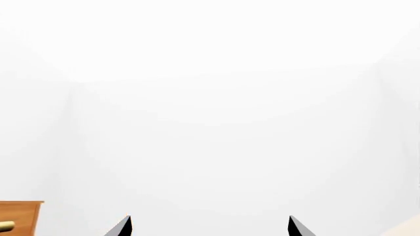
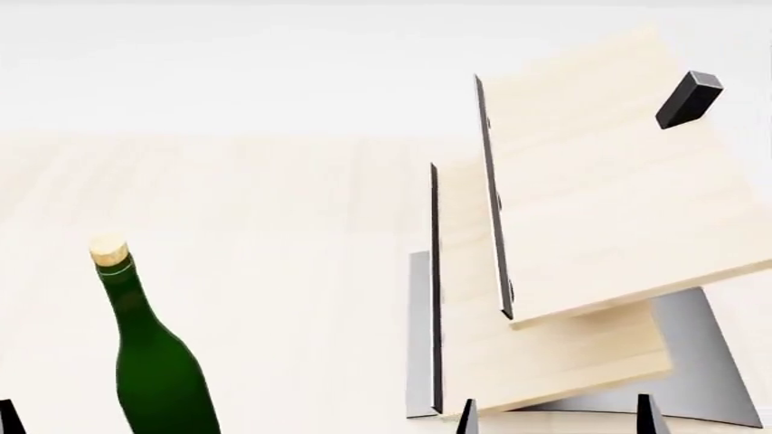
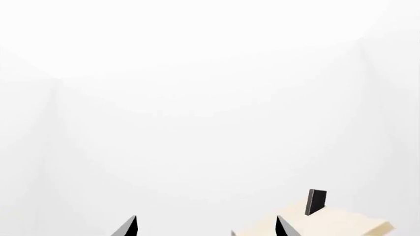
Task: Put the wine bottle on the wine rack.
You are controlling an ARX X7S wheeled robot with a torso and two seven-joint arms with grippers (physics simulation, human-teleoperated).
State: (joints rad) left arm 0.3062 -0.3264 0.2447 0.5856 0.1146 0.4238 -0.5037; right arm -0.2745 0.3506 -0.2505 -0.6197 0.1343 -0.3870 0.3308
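Note:
The dark green wine bottle (image 2: 157,362) with a tan cork stands upright on the pale wood table (image 2: 277,235) at the lower left of the head view. The wine rack (image 2: 579,226), slanted light wood boards with a black peg on a grey metal base, stands to its right. My right gripper (image 2: 558,414) shows two dark fingertips spread apart just in front of the rack's base, open and empty. One left fingertip (image 2: 10,416) shows at the bottom left, beside the bottle. In the left wrist view my left gripper (image 1: 210,226) is open and empty. The right wrist view shows the right gripper (image 3: 206,226) open, with the rack's top board and peg (image 3: 317,202) ahead.
A reddish-brown cabinet corner with a brass handle (image 1: 19,219) shows at the edge of the left wrist view. White walls lie behind the table.

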